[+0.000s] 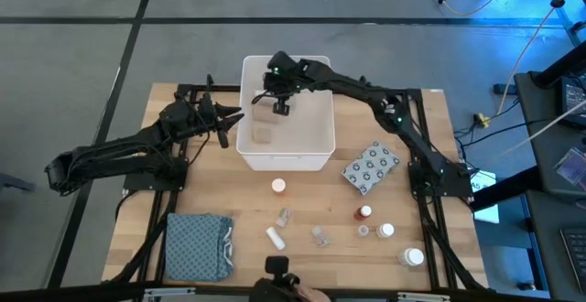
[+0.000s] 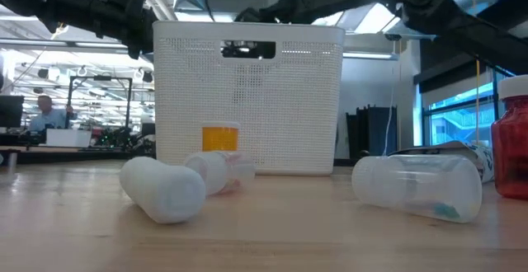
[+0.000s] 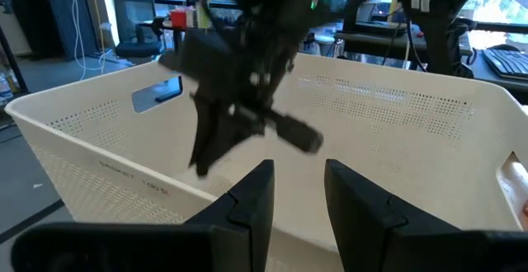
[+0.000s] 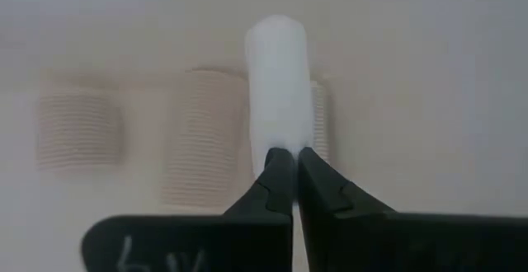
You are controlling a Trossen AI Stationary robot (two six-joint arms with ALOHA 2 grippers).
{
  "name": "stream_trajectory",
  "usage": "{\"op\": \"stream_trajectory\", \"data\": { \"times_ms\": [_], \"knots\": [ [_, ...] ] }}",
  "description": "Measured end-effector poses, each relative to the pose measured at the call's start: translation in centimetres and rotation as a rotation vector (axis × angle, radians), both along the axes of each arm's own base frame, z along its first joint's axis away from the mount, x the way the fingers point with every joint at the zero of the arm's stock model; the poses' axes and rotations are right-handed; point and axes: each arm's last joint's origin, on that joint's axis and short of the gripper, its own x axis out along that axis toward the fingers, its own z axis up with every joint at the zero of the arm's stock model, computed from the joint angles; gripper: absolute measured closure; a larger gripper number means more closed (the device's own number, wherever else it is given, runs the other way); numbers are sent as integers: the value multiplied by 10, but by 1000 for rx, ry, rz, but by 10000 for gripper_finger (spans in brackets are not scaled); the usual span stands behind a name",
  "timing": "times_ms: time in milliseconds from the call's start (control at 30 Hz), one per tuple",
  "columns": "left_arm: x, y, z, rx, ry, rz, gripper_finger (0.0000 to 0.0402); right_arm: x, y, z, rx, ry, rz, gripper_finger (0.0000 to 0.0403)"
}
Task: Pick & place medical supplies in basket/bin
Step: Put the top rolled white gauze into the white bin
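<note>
The white bin (image 1: 316, 146) stands mid-table and shows as a perforated wall in the low view (image 2: 247, 99). Two beige bandage rolls (image 1: 264, 126) lie on its floor, seen again in the right wrist view (image 4: 198, 140). My right gripper (image 1: 281, 103) hangs over the bin's inside, shut on a white cylindrical roll (image 4: 276, 74). My left gripper (image 1: 225, 125) is open and waits just outside the bin's left wall (image 3: 99, 157), fingers (image 3: 252, 198) aimed at it. More supplies lie on the near table. My right gripper (image 4: 289, 169) pinches the white roll by its near end (image 4: 279, 144) between the two fingertips, coming from above and pointing down. The roll runs on in line with the fingers, lifted clear above the beige rolls on the bin floor.
A grey dotted packet lies halfway back on the right. Near the front edge lie a white-capped bottle (image 1: 277, 186), clear vials (image 1: 320, 236), a white bottle (image 1: 274, 238), a red bottle with a white cap and the folded blue-grey cloth (image 1: 197, 245). A lying white bottle (image 2: 165, 189) and vial (image 2: 417, 185) show in the low view.
</note>
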Motion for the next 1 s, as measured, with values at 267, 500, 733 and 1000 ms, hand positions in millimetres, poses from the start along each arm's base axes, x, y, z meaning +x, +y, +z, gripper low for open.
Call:
{"op": "stream_trajectory", "data": {
  "times_ms": [267, 500, 733, 1000],
  "knots": [
    [0, 0, 0, 1, -1, 0, 300, 8, -4, -34, 28, 53, 5, 399],
    [0, 0, 0, 1, -1, 0, 300, 10, -5, -34, 19, 36, 6, 395],
    [0, 0, 0, 0, -1, 0, 300, 11, -5, -33, 0, 28, 24, 353],
    [0, 0, 0, 1, -2, 0, 300, 9, -6, -30, -62, 56, -29, 299]
  ]
}}
